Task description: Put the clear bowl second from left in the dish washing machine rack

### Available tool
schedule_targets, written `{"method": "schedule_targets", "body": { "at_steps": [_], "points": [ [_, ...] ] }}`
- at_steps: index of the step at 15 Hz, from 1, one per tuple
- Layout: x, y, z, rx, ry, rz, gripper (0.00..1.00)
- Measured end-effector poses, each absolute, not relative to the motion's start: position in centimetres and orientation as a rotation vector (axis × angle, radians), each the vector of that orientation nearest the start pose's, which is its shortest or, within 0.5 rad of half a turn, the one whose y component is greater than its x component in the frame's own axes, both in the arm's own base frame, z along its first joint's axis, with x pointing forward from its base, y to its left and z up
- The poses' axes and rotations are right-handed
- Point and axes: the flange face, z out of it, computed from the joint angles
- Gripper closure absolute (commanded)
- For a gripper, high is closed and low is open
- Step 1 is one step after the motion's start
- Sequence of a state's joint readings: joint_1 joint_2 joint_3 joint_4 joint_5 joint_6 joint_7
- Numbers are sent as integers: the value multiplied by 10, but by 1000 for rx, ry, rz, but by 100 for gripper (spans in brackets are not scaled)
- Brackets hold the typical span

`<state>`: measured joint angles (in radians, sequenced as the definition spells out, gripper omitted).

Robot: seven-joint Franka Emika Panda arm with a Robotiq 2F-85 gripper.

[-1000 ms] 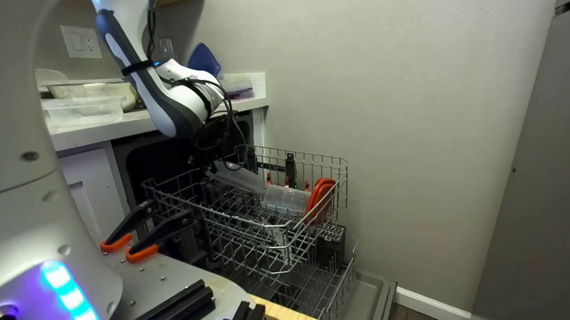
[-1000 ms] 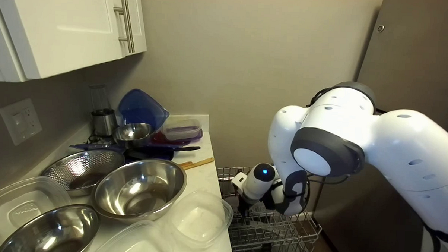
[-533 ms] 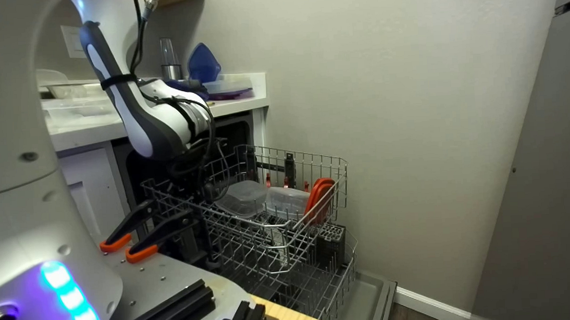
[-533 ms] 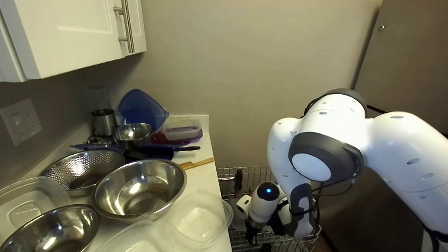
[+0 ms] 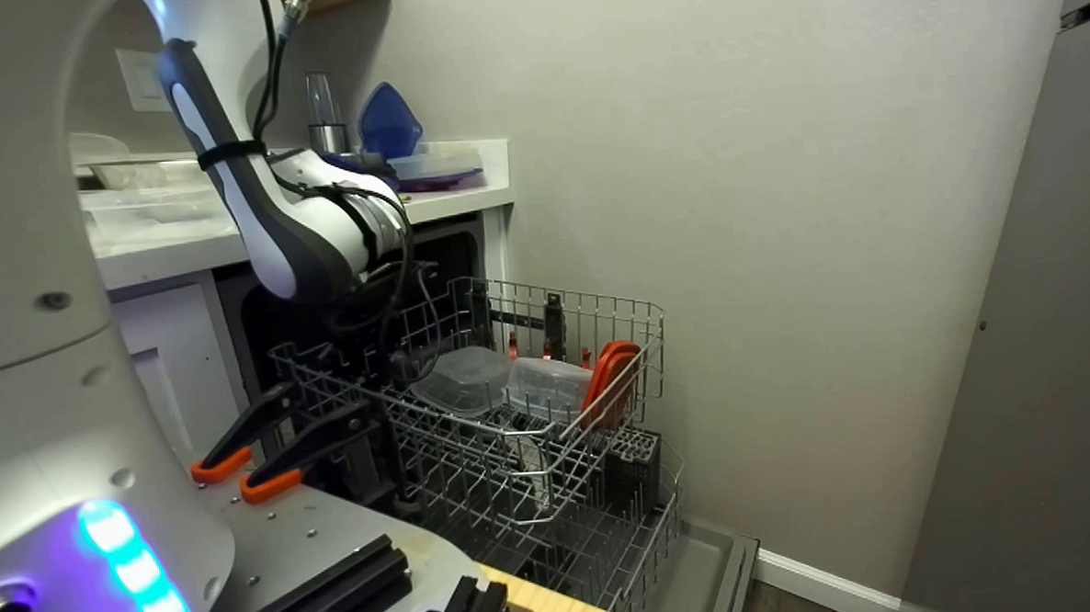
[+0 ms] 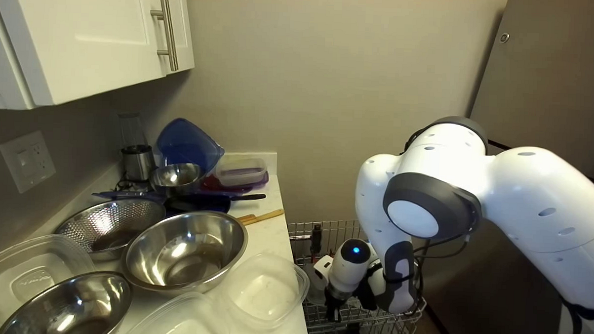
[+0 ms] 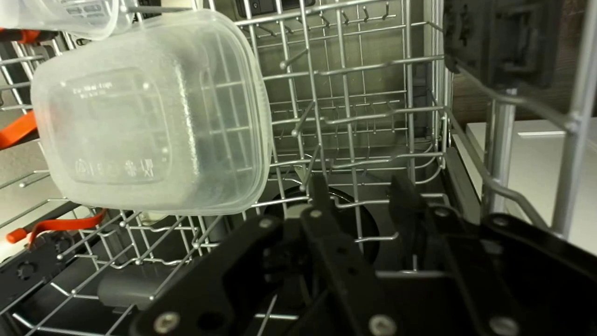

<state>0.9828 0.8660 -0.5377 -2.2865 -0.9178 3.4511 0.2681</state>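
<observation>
The clear bowl [image 7: 154, 116], see-through with rounded corners, lies upside down in the dish washing machine rack [image 7: 343, 74], left of my gripper in the wrist view. It also shows in an exterior view [image 5: 461, 381], beside another clear container [image 5: 549, 387] and flat on the upper rack [image 5: 504, 427]. My gripper [image 7: 361, 191] is open, with wire and a dark round part below showing between its fingers. It is apart from the bowl. In an exterior view the gripper [image 6: 333, 311] points down over the rack, close to the counter's edge.
Orange lids [image 5: 611, 381] stand at the rack's far end. Orange clips [image 7: 60, 225] and upright prongs are near the bowl. The counter [image 6: 265, 240] holds steel bowls [image 6: 185, 252], a colander [image 6: 112, 225] and clear containers [image 6: 265, 289]. Two clamps [image 5: 303, 445] sit near the rack.
One second ago the bowl was tilted with one end at my gripper. Now it lies flat in the rack, and my gripper has moved away toward the robot's base. The last half second shows almost no motion.
</observation>
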Motion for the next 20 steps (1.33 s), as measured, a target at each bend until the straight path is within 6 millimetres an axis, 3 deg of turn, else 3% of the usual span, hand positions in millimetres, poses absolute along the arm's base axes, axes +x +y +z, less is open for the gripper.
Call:
{"method": "schedule_targets", "body": {
  "at_steps": [1, 3, 7, 13, 20],
  "points": [
    [395, 247, 35, -2584, -2010, -400, 35],
    [396, 247, 35, -2584, -2010, -403, 28],
    [408, 242, 42, -2607, -2006, -435, 3],
    [422, 222, 64, -2641, -1888, -470, 0],
    [396, 185, 98, -2544, -1631, -429, 0]
  ]
}}
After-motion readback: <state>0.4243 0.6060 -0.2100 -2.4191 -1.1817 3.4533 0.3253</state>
